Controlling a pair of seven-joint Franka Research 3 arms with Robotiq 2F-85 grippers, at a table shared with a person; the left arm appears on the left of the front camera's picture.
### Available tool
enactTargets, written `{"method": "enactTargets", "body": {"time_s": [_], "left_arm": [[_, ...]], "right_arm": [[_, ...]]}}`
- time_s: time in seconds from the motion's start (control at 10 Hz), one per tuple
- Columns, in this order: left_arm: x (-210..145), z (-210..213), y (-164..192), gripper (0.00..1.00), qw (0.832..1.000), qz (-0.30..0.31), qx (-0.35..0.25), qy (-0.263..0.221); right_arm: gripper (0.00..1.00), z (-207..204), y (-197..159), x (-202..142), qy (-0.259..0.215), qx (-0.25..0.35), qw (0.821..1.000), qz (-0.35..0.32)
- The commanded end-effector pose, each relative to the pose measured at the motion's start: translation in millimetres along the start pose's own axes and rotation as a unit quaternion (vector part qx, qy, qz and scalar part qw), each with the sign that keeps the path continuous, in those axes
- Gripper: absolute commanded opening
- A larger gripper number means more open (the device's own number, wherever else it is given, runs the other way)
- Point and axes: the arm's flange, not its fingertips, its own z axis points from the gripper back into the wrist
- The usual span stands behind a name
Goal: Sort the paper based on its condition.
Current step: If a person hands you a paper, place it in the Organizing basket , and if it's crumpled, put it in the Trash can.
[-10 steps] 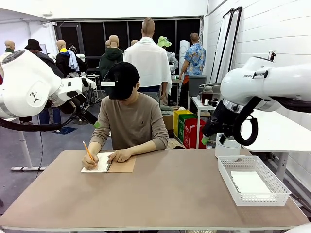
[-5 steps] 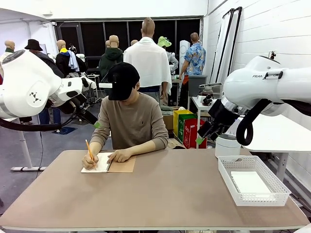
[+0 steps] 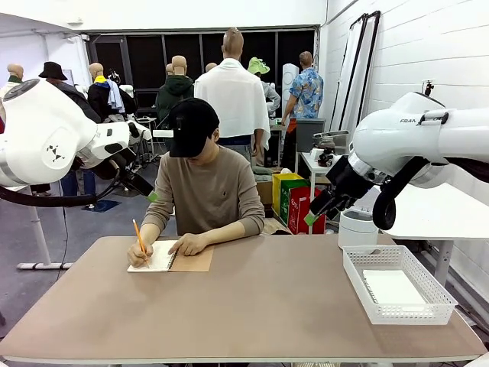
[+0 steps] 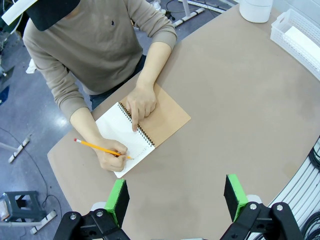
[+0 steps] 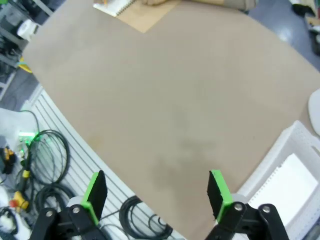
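Front view: one notebook, one basket, one sheet.

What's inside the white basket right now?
One white sheet of paper lies flat in the basket. Anything beneath that sheet is covered, so I cannot tell whether more are stacked under it.

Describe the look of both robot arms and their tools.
Left arm and right arm are glossy white with rounded, bulbous joints; the right arm bears dark lettering and a looping black cable. Left tool and right tool are black, each tipped with two bright green pads.
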Motion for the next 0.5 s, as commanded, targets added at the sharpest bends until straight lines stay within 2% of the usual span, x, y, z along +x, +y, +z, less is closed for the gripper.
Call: {"method": "enactTargets", "body": {"time_s": [0.0,0.4], "left_arm": [[0.3,0.6,1.3,1.0,1.0,-0.001,-0.003,-0.006],[0.3,0.6,1.3,1.0,1.0,-0.001,-0.003,-0.006]], "right_arm": [[1.0,2.1,-1.1,-1.0,0.012,0.01,1.0,-0.002],[1.0,2.1,-1.1,-1.0,0.012,0.01,1.0,-0.002]]}}
